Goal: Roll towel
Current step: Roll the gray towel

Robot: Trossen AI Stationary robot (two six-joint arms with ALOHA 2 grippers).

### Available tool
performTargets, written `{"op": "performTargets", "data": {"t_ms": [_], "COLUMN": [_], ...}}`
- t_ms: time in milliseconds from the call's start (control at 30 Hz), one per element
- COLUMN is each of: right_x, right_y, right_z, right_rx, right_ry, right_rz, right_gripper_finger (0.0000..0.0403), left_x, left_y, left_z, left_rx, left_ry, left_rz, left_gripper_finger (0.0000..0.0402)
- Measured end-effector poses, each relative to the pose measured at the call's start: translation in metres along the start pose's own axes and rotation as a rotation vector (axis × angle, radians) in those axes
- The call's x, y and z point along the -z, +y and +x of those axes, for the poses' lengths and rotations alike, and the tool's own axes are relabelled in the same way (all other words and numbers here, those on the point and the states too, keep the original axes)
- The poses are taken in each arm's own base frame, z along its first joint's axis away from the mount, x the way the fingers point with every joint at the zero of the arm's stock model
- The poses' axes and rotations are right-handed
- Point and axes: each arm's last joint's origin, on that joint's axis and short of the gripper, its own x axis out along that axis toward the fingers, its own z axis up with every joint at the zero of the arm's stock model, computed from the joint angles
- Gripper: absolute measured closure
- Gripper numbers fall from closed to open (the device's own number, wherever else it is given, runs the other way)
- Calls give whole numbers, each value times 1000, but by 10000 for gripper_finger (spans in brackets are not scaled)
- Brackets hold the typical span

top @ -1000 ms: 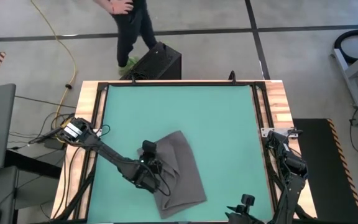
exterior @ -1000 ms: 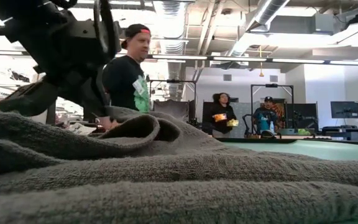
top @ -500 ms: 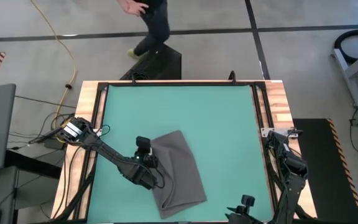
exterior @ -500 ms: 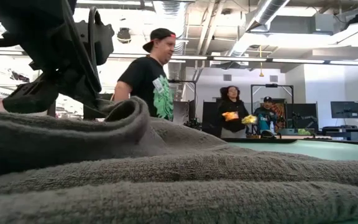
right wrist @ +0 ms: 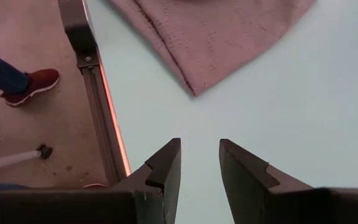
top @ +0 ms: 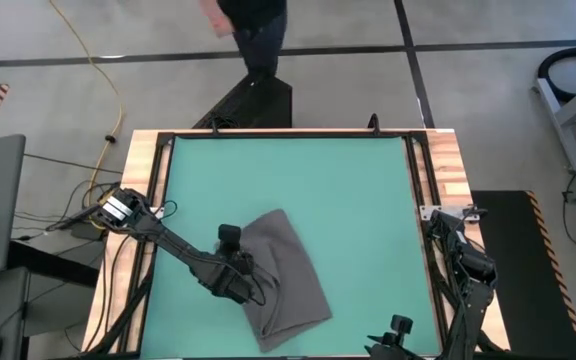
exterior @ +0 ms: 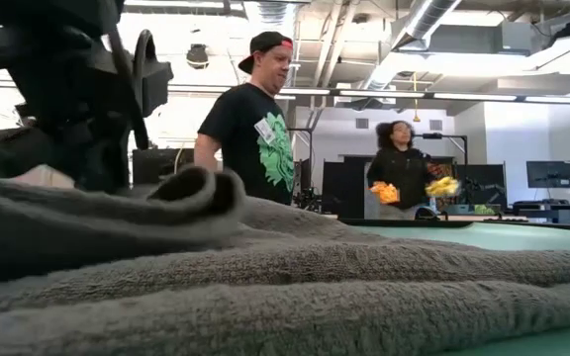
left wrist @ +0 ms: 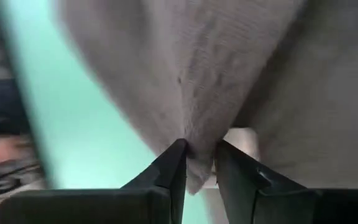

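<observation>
On the green mat [top: 348, 190] the towel [top: 288, 275] lies near the front edge, left of centre, its long axis slanting from back-left to front-right. The left gripper [left wrist: 199, 163] pinches a raised fold at the towel's left edge. The right gripper [right wrist: 199, 163], fingers parted and empty, waits at the table's front-right corner.

You won't find any text, brand, number or sign here that can be read. The person's black T-shirt [exterior: 255, 133] in the low view carries a green graphic and a small white badge on the chest, but no letters can be made out on either. The white patch showing behind the towel [left wrist: 229, 68] in the left wrist view is blank.
</observation>
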Motion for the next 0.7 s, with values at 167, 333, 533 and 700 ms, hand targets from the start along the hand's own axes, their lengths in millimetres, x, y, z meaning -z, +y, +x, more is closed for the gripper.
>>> {"op": "performTargets", "data": {"t_ms": [167, 333, 533, 700], "right_x": [2, 2, 2, 1], "right_y": [1, 1, 1, 1], "right_z": [-2, -1, -1, -1], "right_rx": [-6, -5, -5, -8], "right_ry": [-1, -1, -1, -2], "right_rz": [-3, -2, -2, 9], "right_gripper_finger": [269, 269, 269, 269], "left_x": [7, 13, 8, -2], "left_y": [2, -2, -9, -14], "left_z": [2, -3, -27, -74], "left_rx": [107, 89, 38, 121], "left_ry": [131, 150, -13, -390], "left_rz": [-24, 5, -49, -200], "left_gripper_finger": [325, 300, 266, 264]}}
